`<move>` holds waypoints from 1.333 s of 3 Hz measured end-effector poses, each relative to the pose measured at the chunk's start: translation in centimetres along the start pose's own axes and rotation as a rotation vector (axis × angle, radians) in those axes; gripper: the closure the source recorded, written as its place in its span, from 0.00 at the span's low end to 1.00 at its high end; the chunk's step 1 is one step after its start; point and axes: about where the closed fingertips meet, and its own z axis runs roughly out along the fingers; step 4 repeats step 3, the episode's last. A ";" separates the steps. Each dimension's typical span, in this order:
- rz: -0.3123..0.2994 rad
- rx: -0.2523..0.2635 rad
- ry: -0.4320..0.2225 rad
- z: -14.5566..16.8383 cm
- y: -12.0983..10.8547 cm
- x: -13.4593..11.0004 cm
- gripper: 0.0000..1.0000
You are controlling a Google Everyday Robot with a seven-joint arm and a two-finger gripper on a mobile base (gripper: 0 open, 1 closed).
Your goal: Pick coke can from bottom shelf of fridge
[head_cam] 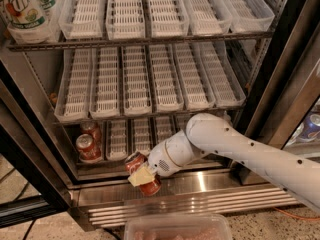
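Note:
The fridge (280,84) stands open with tiers of white slotted trays. My gripper (141,176) is at the front edge of the bottom shelf (141,134), shut on a red coke can (151,186). The can is tilted, its silver top pointing up and left, and it hangs over the shiny steel sill (210,183). A yellowish finger pad (139,176) lies across the can's side. Two more red cans (88,146) stand in the left lane of the bottom shelf, left of the gripper.
A large 7UP bottle (20,9) stands on the top left tier. The dark open door edge (30,174) runs down the left. A translucent bin (177,228) sits at the bottom of the view. Another can (312,126) shows at the far right.

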 end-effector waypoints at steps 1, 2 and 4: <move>-0.081 0.015 0.005 0.0 0.5 -0.1 1.00; -0.129 0.008 0.000 0.1 0.8 -0.2 1.00; -0.129 0.008 0.000 0.1 0.8 -0.2 1.00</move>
